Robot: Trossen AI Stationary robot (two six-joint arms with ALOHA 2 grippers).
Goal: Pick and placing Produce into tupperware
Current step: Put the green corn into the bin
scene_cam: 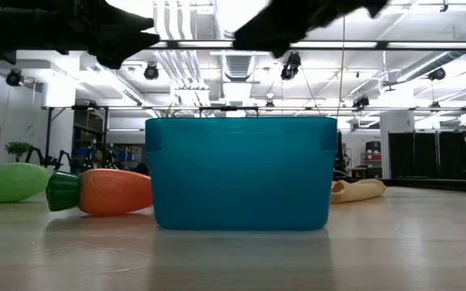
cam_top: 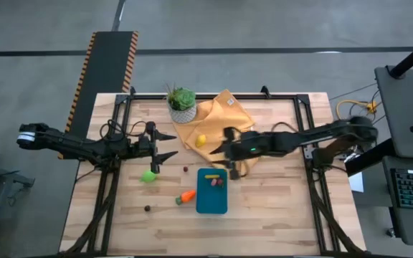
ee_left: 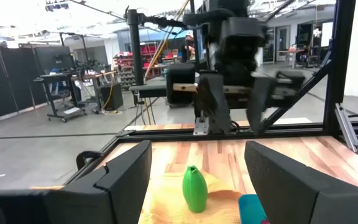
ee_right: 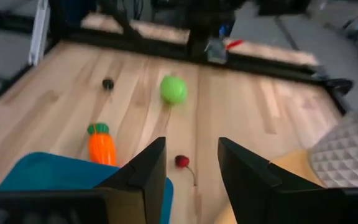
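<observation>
The teal tupperware [cam_top: 211, 195] stands on the table's near middle with a yellow and a dark piece inside. Around it on the wood lie a lime-green fruit [cam_top: 148, 175], an orange carrot [cam_top: 186, 196], a small red cherry [cam_top: 186, 169] and a dark piece [cam_top: 148, 208]. A yellow piece [cam_top: 201, 140] rests on the mustard cloth [cam_top: 228, 115]. My left gripper [cam_top: 172, 145] hovers open, left of the cloth. My right gripper [cam_top: 216, 147] hovers open above the cloth's near edge, beyond the tupperware. In the right wrist view, carrot [ee_right: 102, 146], cherry [ee_right: 182, 162] and green fruit [ee_right: 173, 89] lie ahead of the open gripper [ee_right: 191, 146].
A leafy plant in a white pot [cam_top: 182, 106] stands at the far edge beside the cloth. Black frame rails [cam_top: 120, 136] run along the table's left, right and far sides. Bare wood lies near of the tupperware [cam_top: 214, 233].
</observation>
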